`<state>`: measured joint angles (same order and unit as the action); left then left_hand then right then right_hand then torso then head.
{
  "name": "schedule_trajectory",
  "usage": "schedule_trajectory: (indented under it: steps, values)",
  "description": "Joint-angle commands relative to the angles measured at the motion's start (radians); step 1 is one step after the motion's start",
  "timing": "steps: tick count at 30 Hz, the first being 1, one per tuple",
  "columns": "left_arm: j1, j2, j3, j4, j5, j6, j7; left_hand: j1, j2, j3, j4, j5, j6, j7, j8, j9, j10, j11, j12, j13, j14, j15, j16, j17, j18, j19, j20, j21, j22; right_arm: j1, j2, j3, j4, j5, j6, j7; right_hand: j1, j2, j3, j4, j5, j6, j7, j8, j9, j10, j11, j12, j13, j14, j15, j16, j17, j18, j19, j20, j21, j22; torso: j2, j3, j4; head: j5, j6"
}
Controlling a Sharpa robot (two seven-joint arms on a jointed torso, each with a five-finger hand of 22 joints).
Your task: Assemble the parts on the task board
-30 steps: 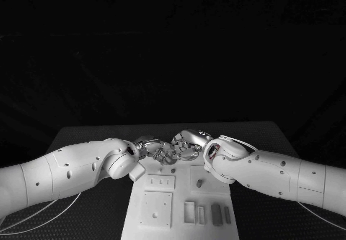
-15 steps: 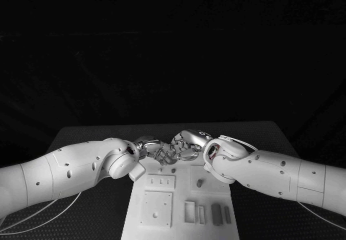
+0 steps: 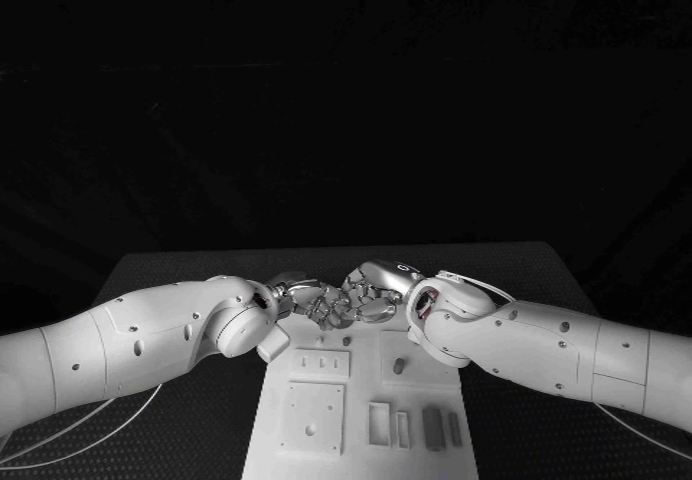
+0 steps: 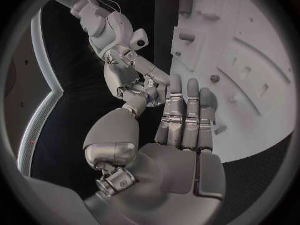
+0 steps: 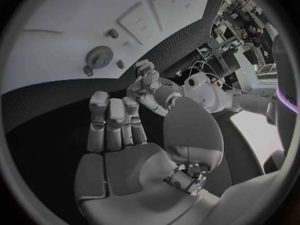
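You see two smooth white arm shells with rounded, bulbous wrist housings, each dotted with small dark screw holes. Beyond each wrist sits a silver metallic many-fingered left hand (image 3: 306, 297) and right hand (image 3: 378, 290), built of segmented links with polished grey domed thumb bases. Thin pale cables (image 3: 87, 428) loop beneath the left arm, behind its hand.

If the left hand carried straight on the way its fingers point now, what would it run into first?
Most likely the task board below it: the left hand points steeply down over the board's far end, fingertips nearly meeting the right hand's. Depth is unclear, so it might pass beside it.
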<state>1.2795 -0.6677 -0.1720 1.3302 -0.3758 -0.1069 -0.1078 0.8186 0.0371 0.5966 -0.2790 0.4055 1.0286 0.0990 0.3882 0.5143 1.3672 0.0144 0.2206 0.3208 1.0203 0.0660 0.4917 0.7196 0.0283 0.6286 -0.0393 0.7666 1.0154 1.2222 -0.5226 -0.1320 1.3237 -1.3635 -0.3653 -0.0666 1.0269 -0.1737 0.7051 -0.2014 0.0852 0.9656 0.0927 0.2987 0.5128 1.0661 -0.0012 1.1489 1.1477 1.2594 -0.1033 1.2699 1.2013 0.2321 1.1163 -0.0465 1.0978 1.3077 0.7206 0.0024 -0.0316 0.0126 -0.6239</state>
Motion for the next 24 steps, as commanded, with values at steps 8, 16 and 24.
schedule_trajectory:
  steps: [8,16,24]
  values:
    - [0.003,0.008,0.003,0.007,0.006,0.032,0.028,0.007,0.017,0.006,-0.006,0.0,0.035,-0.022,0.007,0.013,0.014,-0.004,0.011,0.013,0.0,-0.008,0.006,0.001,0.0,-0.006,0.0,0.008,-0.004,-0.003,0.006,-0.003,-0.005,-0.003,0.032,0.013,-0.002,0.009,-0.003,-0.007,0.004,0.021,0.02,-0.003,-0.001,-0.008,0.003,-0.001,0.001,-0.012,0.0,-0.013,-0.007,0.03,-0.005,-0.006,0.004,0.017,0.001,0.0,0.0,-0.001,-0.001]
    - [0.003,0.008,0.003,0.007,-0.003,0.059,0.024,0.014,0.014,0.009,-0.008,-0.001,0.037,-0.024,0.008,0.019,0.015,-0.005,0.014,0.02,-0.003,-0.008,0.007,0.001,-0.001,-0.01,-0.001,0.01,-0.005,-0.003,0.005,-0.003,-0.011,0.003,0.028,0.015,-0.003,0.008,-0.002,-0.007,0.004,0.018,0.021,-0.005,-0.001,-0.011,0.004,-0.004,0.001,-0.022,0.0,-0.023,-0.015,0.03,-0.008,-0.005,0.003,0.016,0.0,0.0,0.0002,-0.002,-0.002]
    - [0.002,0.005,0.003,0.007,-0.013,0.079,0.02,0.03,0.002,0.013,-0.007,0.012,0.039,-0.026,0.007,0.028,0.013,-0.006,0.015,0.03,-0.005,-0.008,0.01,0.003,-0.002,-0.015,0.0,0.015,-0.007,-0.003,-0.001,-0.003,-0.015,0.01,0.03,0.02,-0.003,0.008,-0.002,-0.007,0.004,0.015,0.022,-0.007,-0.002,-0.014,0.005,-0.007,0.001,-0.029,0.001,-0.031,-0.022,0.03,-0.01,-0.005,0.001,0.015,0.0,0.0003,0.0001,-0.002,-0.004]
